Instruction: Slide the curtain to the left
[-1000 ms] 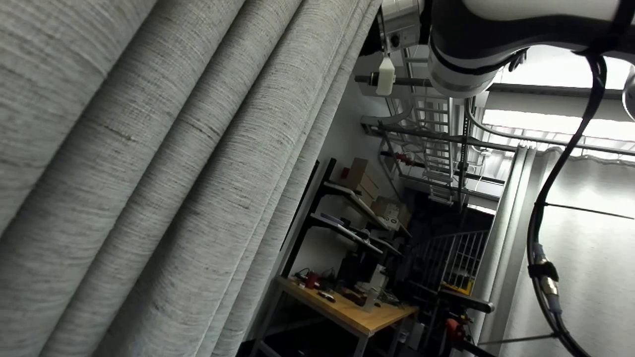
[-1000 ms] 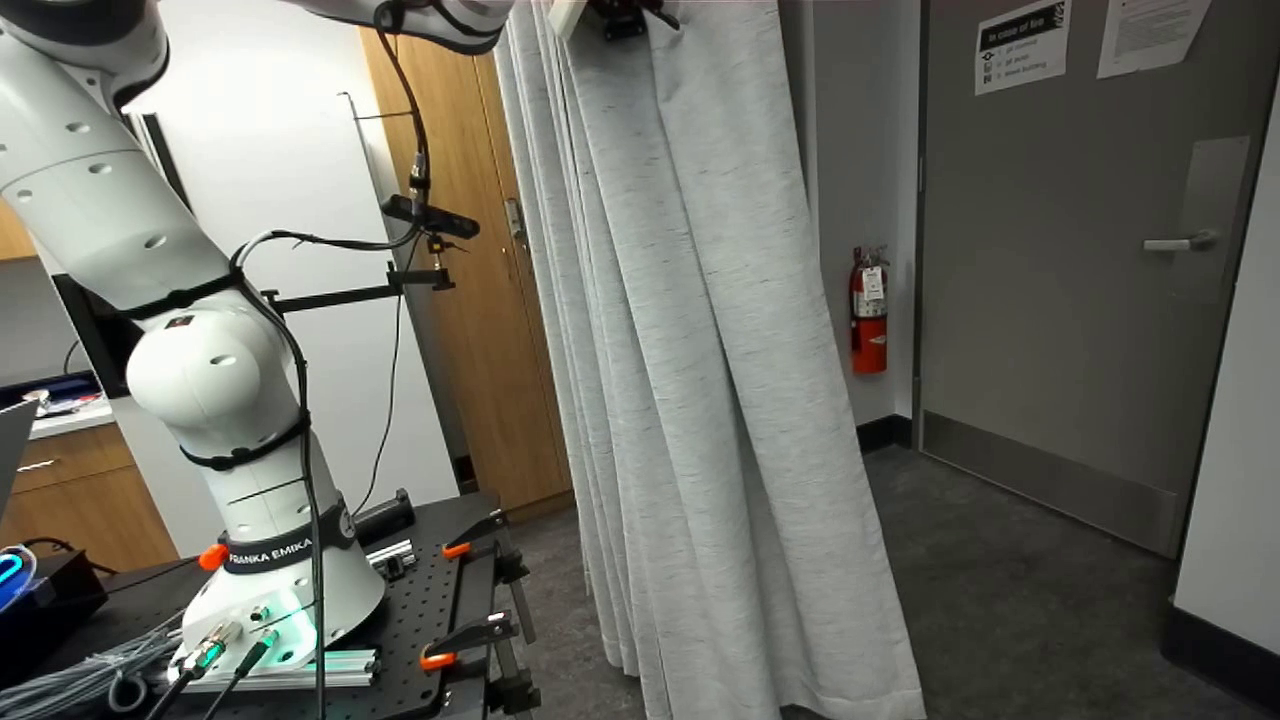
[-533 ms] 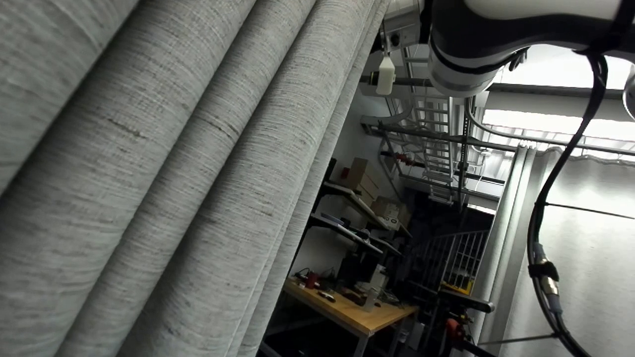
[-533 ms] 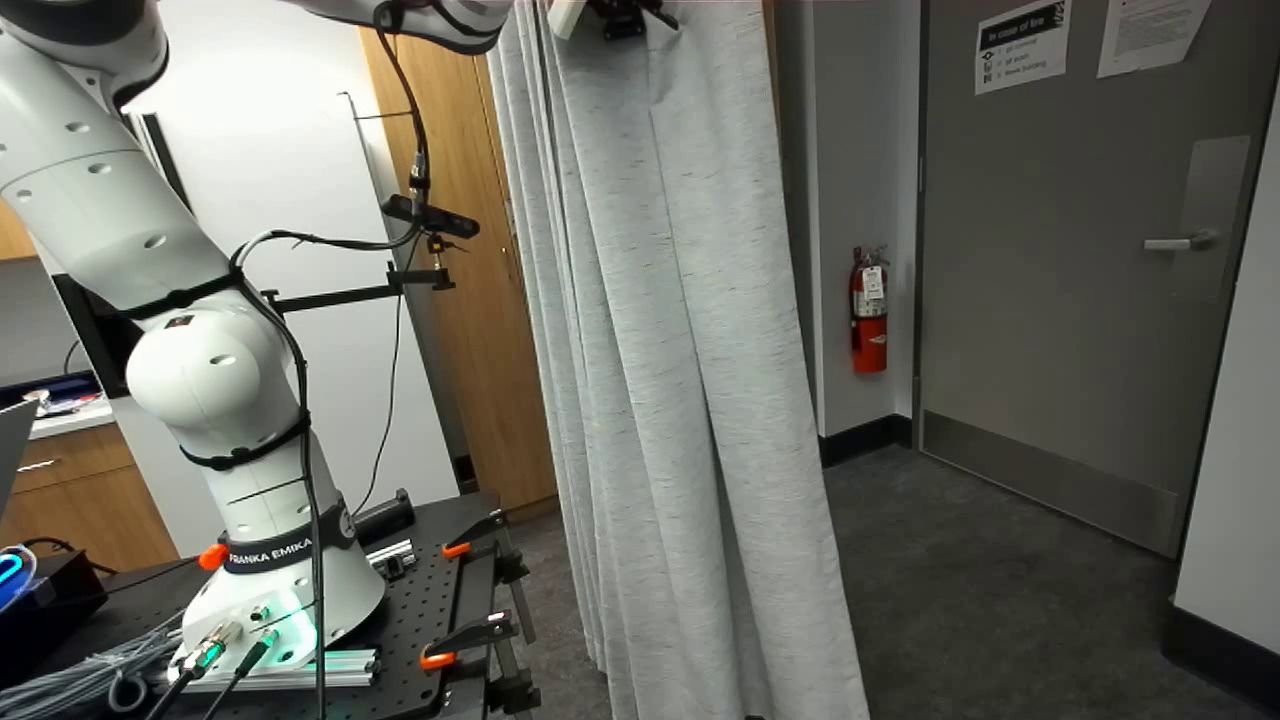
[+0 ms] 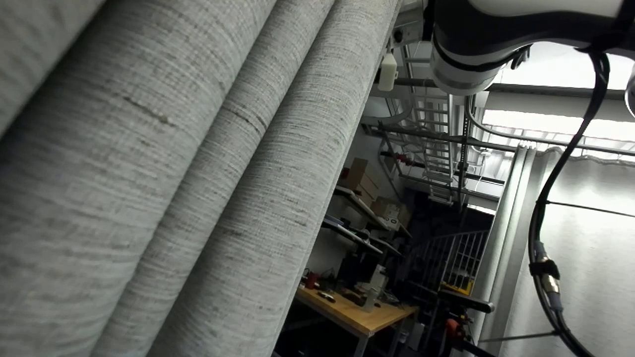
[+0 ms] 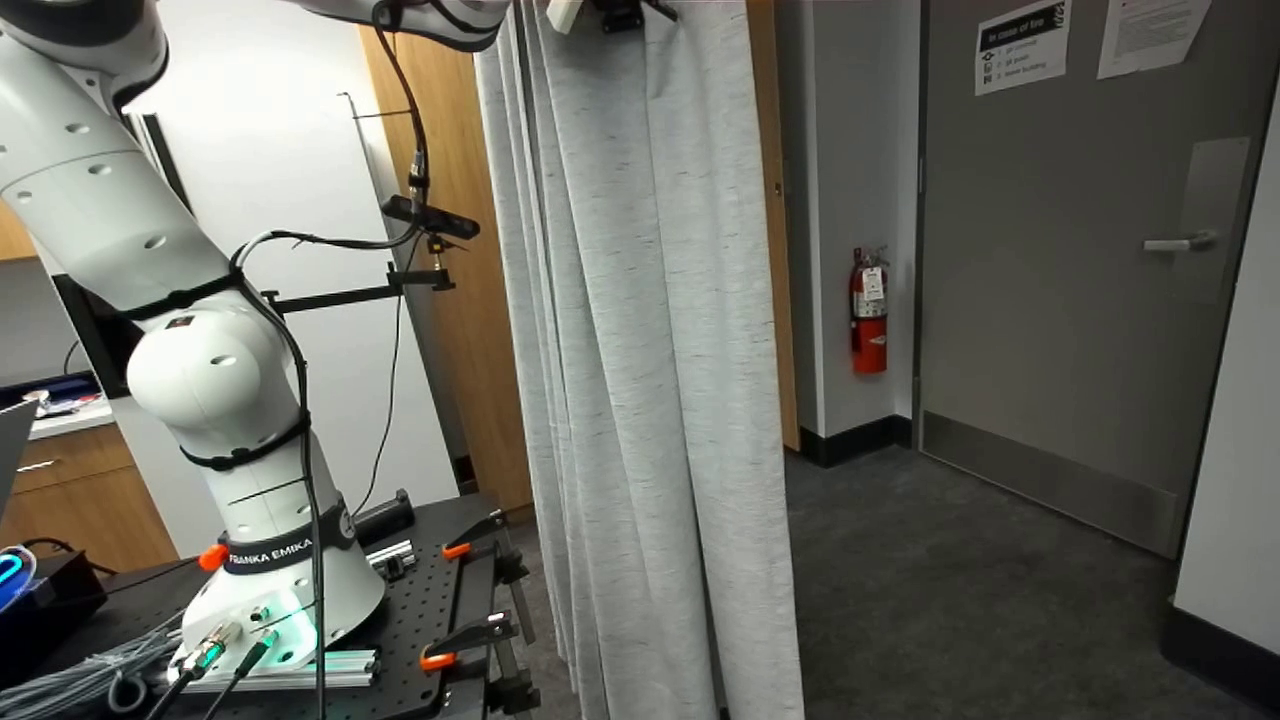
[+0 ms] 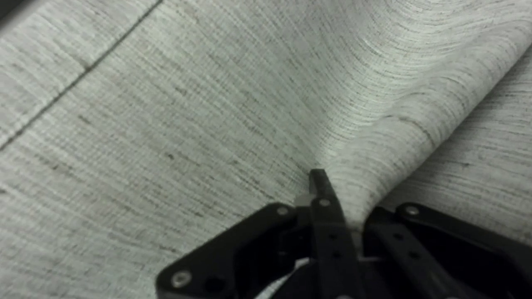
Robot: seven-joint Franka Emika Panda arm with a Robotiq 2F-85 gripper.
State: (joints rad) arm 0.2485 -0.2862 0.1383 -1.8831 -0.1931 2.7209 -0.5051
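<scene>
The light grey pleated curtain hangs in both exterior views, filling the left half of an exterior view [image 5: 208, 163] and hanging almost upright beside the arm in an exterior view [image 6: 640, 350]. In the wrist view the curtain [image 7: 187, 104] fills nearly the whole picture. My black gripper [image 7: 349, 203] is closed on a gathered fold of it. The fold runs down between the two fingers, and the right fingertip is hidden behind the cloth. The gripper [image 6: 620, 14] also shows at the top edge of an exterior view, against the curtain and partly cut off.
The robot base stands on a black perforated table [image 6: 430, 570] with clamps. A wooden cabinet [image 6: 460, 300] is behind the curtain. A fire extinguisher [image 6: 868, 315] and a grey door [image 6: 1060, 300] are to the right. A wooden desk [image 5: 357, 317] and another curtain [image 5: 590, 223] stand farther off.
The curtain's lower part has swung left in the view with the door, baring more floor and cabinet. In the desk view its folds have shifted right. The arm has hardly moved; the grip holds.
</scene>
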